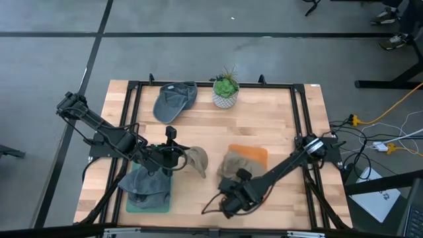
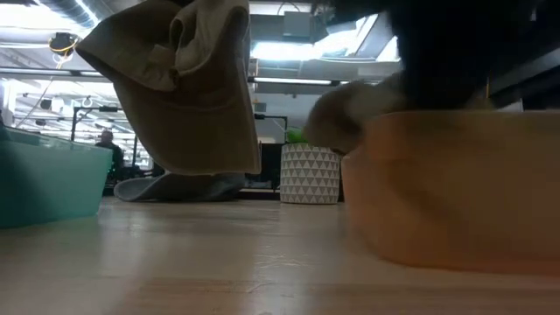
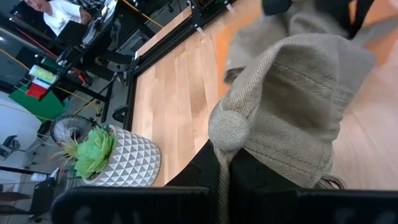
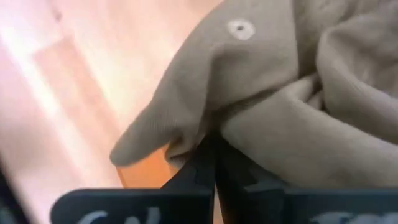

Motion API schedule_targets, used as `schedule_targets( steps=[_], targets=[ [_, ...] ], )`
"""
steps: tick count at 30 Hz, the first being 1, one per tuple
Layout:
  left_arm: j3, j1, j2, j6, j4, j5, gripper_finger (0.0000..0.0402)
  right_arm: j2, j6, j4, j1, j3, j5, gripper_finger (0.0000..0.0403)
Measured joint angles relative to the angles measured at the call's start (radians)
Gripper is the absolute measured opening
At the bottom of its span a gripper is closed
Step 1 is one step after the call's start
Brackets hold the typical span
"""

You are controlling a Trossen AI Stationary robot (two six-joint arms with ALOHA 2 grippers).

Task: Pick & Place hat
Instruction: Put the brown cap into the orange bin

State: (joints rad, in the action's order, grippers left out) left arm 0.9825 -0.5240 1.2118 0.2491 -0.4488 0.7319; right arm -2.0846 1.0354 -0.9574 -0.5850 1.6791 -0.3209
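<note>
Nearest the front edge of the table, left of the potted plant's line, a teal bin already holds a heap of grey hats, so part of the sorting looks done. Right of that heap, the left gripper is clamped shut on a tan hat; the low view shows this tan hat hanging clear of the wood, and the left wrist view has its crown button and seams bunched right against the closed fingers. It seems to be on its way to a pile, not yet set down.

Further right, roughly below the plant and a little to its right, the right gripper is closed too, pinching a fold of a khaki hat at an orange bin. In the right wrist view the cloth is gathered just ahead of the shut fingertips, with orange showing beneath. Whether this hat is being lifted or has just been laid there cannot be told.

Farthest back, just left of the plant, one grey-blue cap lies on bare wood, untouched and well apart from both grippers. My judgement: at least that cap and the hanging tan hat remain to be placed.
</note>
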Motion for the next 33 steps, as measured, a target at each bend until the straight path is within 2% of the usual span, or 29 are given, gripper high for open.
schedule_targets(
  steps=[4,9,12,19,23,28,33],
  targets=[
    [0.000,0.000,0.000,0.014,0.000,0.002,0.0005,0.000,-0.081,-0.002,0.052,0.000,-0.038,0.0002],
    [0.000,0.000,0.000,0.024,-0.006,0.009,0.0004,0.013,-0.127,-0.020,0.098,0.000,0.024,0.0002],
    [0.000,0.000,0.000,0.044,-0.017,0.028,0.0004,0.057,-0.148,-0.021,0.106,0.000,0.024,0.0002],
    [0.000,-0.007,0.000,0.135,-0.033,0.085,0.0003,0.158,-0.171,-0.020,0.094,0.000,-0.066,0.0002],
    [0.000,-0.008,-0.001,0.240,-0.002,0.085,0.0003,0.192,-0.113,-0.022,0.082,0.000,-0.117,0.0002],
    [0.000,-0.008,-0.001,0.391,0.069,0.079,0.0003,0.205,0.072,-0.058,0.076,0.000,-0.211,0.0003],
    [0.000,-0.003,-0.001,0.596,0.159,-0.018,0.0003,0.205,0.136,-0.044,0.080,0.000,-0.314,0.0003]
  ],
)
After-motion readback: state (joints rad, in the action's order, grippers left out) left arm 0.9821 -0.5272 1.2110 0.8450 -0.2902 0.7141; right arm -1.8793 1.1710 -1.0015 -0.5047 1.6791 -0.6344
